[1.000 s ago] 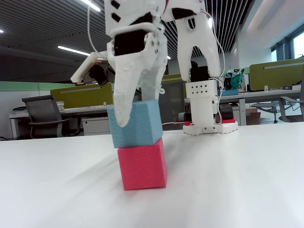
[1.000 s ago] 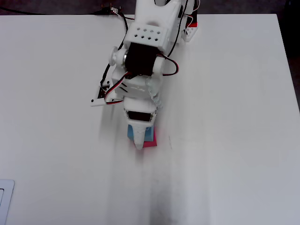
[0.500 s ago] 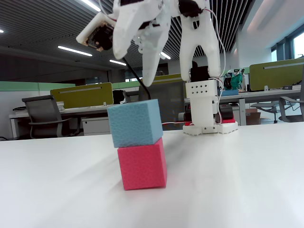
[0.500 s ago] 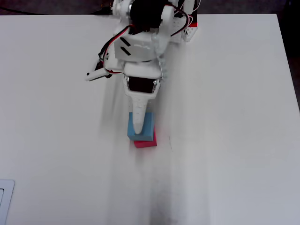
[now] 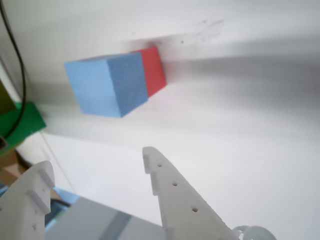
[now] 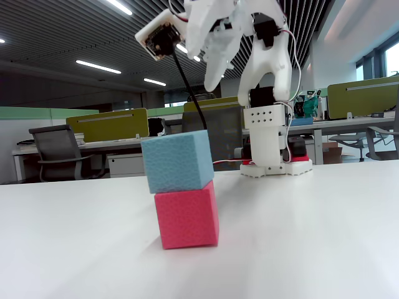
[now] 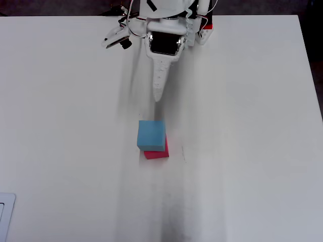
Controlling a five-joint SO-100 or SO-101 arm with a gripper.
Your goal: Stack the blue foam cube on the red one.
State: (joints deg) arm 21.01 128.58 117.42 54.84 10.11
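Note:
The blue foam cube [image 6: 177, 161] sits on top of the red one [image 6: 187, 218], a little offset to the left in the fixed view. In the overhead view the blue cube [image 7: 151, 135] covers most of the red cube [image 7: 157, 154]. In the wrist view the blue cube [image 5: 107, 84] is in front of the red cube [image 5: 154, 70]. My gripper [image 5: 97, 162] is open and empty, with both white fingers apart. It is raised above and behind the stack in the fixed view [image 6: 213, 78] and lies between the arm base and the stack in the overhead view [image 7: 158, 97].
The arm base [image 6: 274, 165] stands at the back of the white table [image 7: 242, 151]. A green object [image 5: 22, 122] and a black cable [image 5: 15, 45] show at the left of the wrist view. A white item [image 7: 5, 212] lies at the table's lower left edge.

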